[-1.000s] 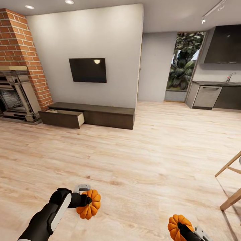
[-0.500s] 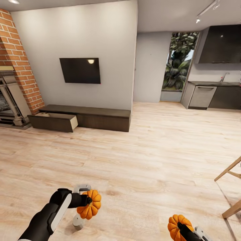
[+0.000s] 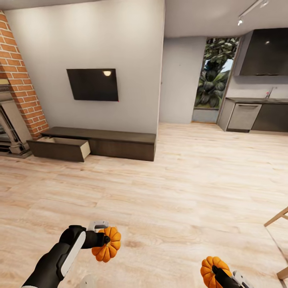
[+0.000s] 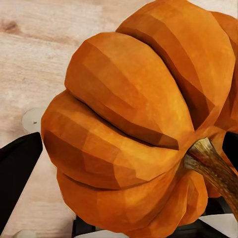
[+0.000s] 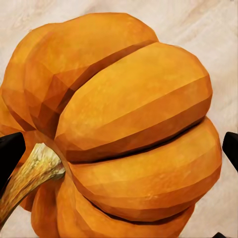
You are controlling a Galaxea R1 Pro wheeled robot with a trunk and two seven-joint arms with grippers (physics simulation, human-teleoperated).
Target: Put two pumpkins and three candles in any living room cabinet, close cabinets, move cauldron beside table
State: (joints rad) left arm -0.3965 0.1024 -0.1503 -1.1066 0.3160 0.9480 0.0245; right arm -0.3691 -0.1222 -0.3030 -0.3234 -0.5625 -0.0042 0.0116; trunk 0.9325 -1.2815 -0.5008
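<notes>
Low in the head view, my left gripper (image 3: 103, 240) is shut on an orange ribbed pumpkin (image 3: 107, 245), held above the wood floor. The left wrist view shows that pumpkin (image 4: 134, 129) close up, its stem to one side. At the bottom right my right gripper (image 3: 219, 275) is shut on the second pumpkin (image 3: 212, 269), which looms large in the right wrist view (image 5: 134, 134). The long dark brown cabinet (image 3: 120, 143) stands against the far wall, its left drawer (image 3: 60, 148) pulled open and pale inside. A pale candle (image 4: 32, 119) stands on the floor below my left hand.
A brick fireplace (image 3: 18, 92) is at the far left. A black TV (image 3: 93, 85) hangs above the cabinet. Grey kitchen units (image 3: 256, 117) stand at the back right. Pale wooden furniture legs (image 3: 278, 216) reach in at the right edge. Open wood floor lies between me and the cabinet.
The camera has moved, so the whole room has shifted left and down in the picture. Both grippers keep their pumpkins in the same pose. The pale candle on the floor has slipped toward the picture's bottom edge.
</notes>
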